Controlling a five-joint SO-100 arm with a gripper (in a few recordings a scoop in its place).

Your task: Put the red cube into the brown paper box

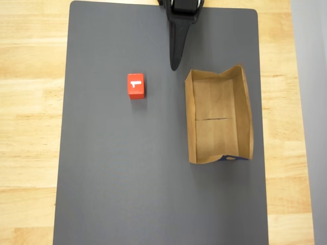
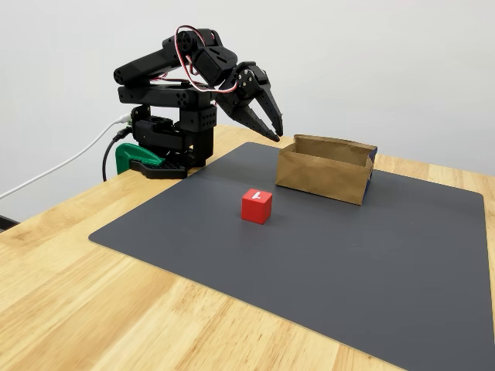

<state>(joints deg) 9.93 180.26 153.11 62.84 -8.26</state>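
Observation:
The red cube [image 1: 136,85] rests on the dark mat with a white T mark on its top face; in the fixed view the red cube [image 2: 256,205] stands in front of the box. The brown paper box [image 1: 190,117] lies open and empty to the cube's right, with a crease across its floor and a blue-printed bit at its near end. In the fixed view the brown paper box [image 2: 321,179] sits behind the cube. My gripper [image 1: 175,65] hangs above the mat's far edge, between cube and box, with its black fingers together and nothing held. It points down at the mat [image 2: 277,134].
A dark grey mat [image 1: 127,178] covers most of a light wooden table [image 1: 30,127]. The arm's base is fixed at the table's far edge with a green clamp [image 2: 135,158], and a white cable [image 2: 62,166] trails off to the left.

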